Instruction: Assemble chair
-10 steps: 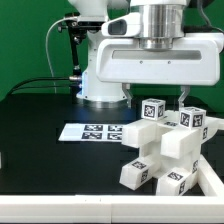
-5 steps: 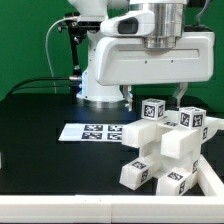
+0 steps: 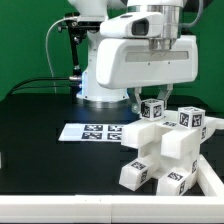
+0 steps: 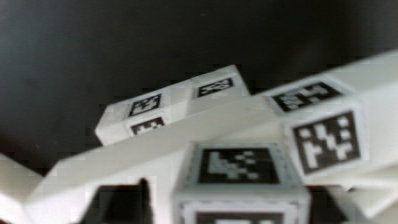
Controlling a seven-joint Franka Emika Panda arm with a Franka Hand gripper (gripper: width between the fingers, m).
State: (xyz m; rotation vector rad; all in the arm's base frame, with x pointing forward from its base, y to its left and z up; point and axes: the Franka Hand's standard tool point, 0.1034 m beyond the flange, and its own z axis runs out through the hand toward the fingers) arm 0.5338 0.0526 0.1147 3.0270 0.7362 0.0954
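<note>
Looking across a black tabletop [image 3: 40,110] toward a green backdrop [image 3: 25,40]. Finding the chair [image 3: 165,145], partly joined, as a cluster of chunky white blocks right beneath the gripper [image 3: 153,100] and spreading below it toward the exterior view's right. Noting the marker board [image 3: 90,131] lying flat, lower than the gripper and off to the exterior view's left of it, well apart from the fingers.

Straddling the topmost tagged post [image 3: 152,109] with one finger on either side; seeing the same post [image 4: 235,165] filling the space between the fingers in the wrist view. Standing partway in, neither wide apart nor together; not being able to tell whether the pads are pressing on the post or only flanking it.

Judging the pieces to be stiff, light plastic: smooth and likely slippery on the flat faces, and unlikely to dent or break. Favouring a hold across two opposite flat sides of the post, square to the faces and low enough to keep the piece from twisting. Expecting a skewed pinch to be levering the whole cluster sideways on the tabletop.
</note>
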